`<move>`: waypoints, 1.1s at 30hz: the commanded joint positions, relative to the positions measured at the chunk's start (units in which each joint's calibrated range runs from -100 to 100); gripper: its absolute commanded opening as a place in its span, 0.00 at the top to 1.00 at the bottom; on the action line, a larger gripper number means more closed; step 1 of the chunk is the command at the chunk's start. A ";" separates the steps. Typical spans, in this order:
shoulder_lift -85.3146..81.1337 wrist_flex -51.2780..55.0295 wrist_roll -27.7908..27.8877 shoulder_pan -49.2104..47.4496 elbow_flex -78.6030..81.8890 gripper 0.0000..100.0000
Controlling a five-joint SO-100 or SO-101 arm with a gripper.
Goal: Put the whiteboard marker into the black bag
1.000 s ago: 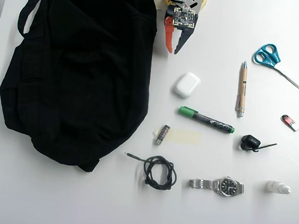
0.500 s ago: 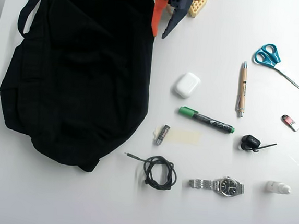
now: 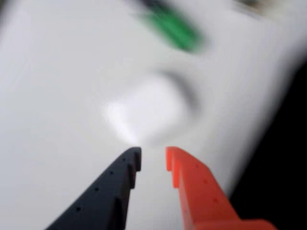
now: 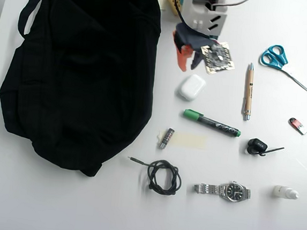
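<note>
Green blur at the far edge of the wrist view is the whiteboard marker [image 3: 175,28]; the empty end effector [image 3: 153,160], fingers narrowly parted, should pass beyond the white case [image 3: 151,108] and widen before descending. Overhead, the end effector [image 4: 189,59] hangs above the surface [image 4: 81,205], the whiteboard marker [image 4: 212,123] right of the black bag [image 4: 82,71], untouched.

My wrist view smears with motion blur, glare whitening its centre; the overhead view is sharp, bright, evenly lit, soft-shadowed.
</note>
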 commanded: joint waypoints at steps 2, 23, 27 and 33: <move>1.32 0.21 -6.59 -11.51 -3.86 0.92; 22.73 4.69 17.79 -0.44 -27.85 0.92; 30.95 4.35 19.79 0.24 -36.11 0.92; 41.82 4.26 19.16 -0.51 -49.32 0.91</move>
